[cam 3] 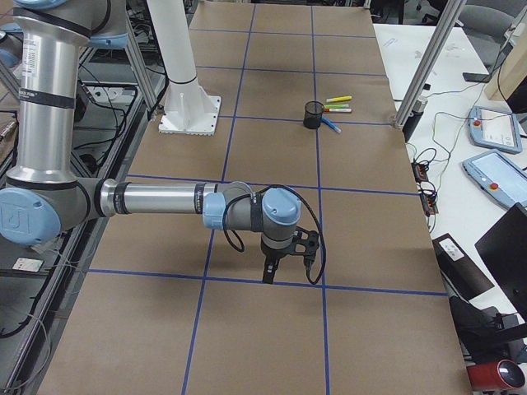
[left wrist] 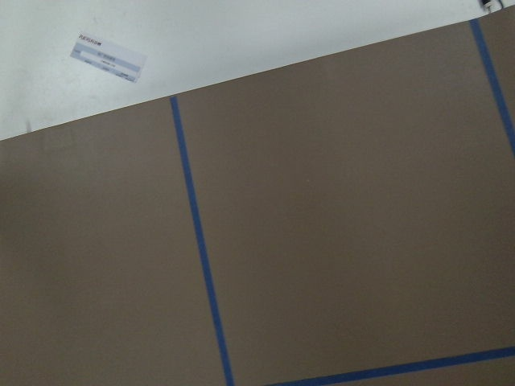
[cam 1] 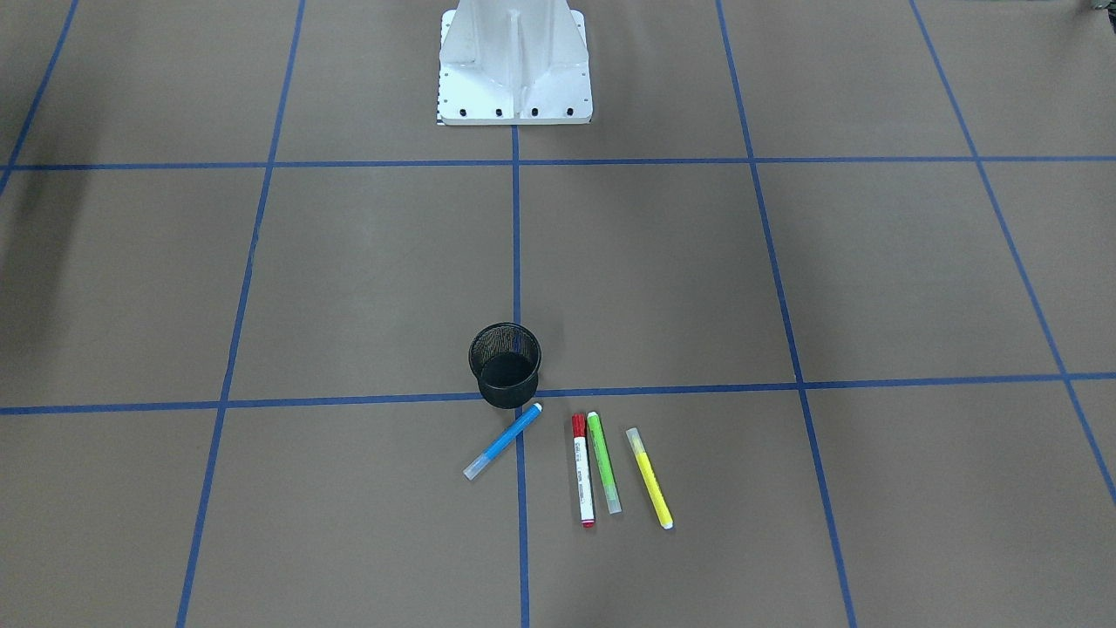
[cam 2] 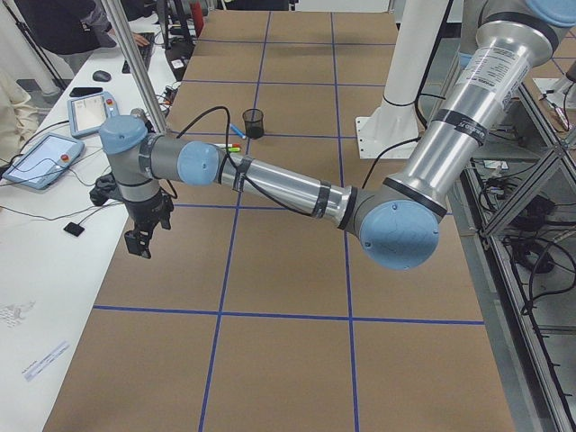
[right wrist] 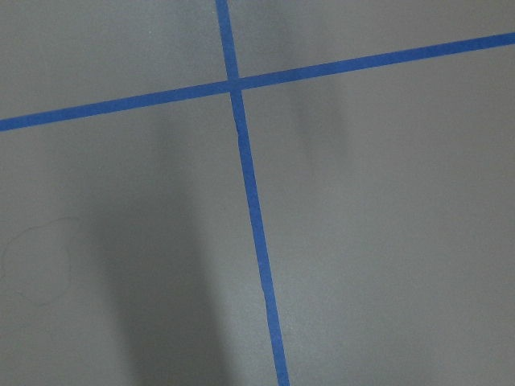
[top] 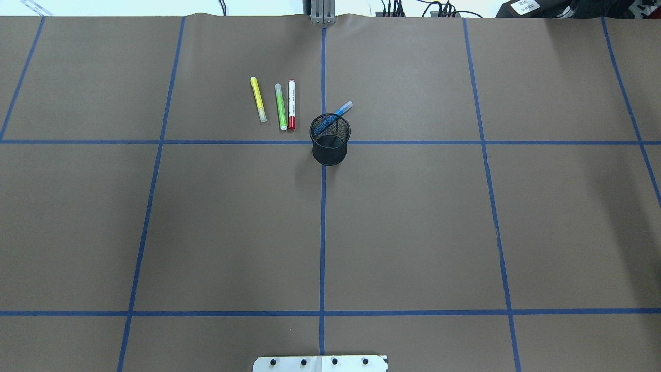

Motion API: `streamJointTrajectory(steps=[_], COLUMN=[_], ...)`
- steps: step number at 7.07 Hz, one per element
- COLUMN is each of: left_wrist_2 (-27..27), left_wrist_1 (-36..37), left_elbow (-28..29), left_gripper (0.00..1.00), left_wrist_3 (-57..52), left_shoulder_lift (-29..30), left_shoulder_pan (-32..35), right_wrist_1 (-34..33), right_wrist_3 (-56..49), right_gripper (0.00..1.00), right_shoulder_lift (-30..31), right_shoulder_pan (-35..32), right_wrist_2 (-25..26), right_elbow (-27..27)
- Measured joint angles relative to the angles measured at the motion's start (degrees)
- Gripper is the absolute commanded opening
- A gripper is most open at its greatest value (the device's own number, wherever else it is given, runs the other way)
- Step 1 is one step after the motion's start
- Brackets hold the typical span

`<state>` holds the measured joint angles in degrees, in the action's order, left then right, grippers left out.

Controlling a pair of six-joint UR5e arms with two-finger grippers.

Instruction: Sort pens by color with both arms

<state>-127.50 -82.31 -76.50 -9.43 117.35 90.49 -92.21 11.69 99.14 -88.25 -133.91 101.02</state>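
Four pens lie on the brown table beside the black mesh cup (cam 1: 505, 365). The blue highlighter (cam 1: 503, 440) lies slanted, one end near the cup. The red-capped white marker (cam 1: 582, 471), green highlighter (cam 1: 604, 462) and yellow highlighter (cam 1: 649, 478) lie side by side. In the overhead view the yellow (top: 258, 99), green (top: 280, 106) and red (top: 292, 103) pens lie left of the cup (top: 330, 139), and the blue one (top: 342, 109) lies behind it. The left gripper (cam 2: 139, 241) and right gripper (cam 3: 286, 265) hang far from the pens; both are open.
The white pedestal base (cam 1: 514, 65) stands at the robot's side of the table. Blue tape lines grid the table. Tablets and cables lie on side tables (cam 2: 40, 162) (cam 3: 494, 177). The left wrist view shows the table edge and a white label (left wrist: 107, 58).
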Motion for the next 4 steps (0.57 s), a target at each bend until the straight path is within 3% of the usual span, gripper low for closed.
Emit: streamJointTrajectory(steps=[4], left_wrist_2=[-0.1], left_wrist_1=[-0.6], left_elbow=[-1.5], left_gripper=[1.0], left_wrist_3=[-9.5], left_shoulder_lift=[-12.3], left_shoulder_pan=[5.0], right_wrist_1=[0.0], right_wrist_3=[0.0], right_gripper=[1.0], right_shoulder_lift=[0.4], right_shoulder_pan=[-0.1], right_wrist_2=[0.2], right_elbow=[-0.2])
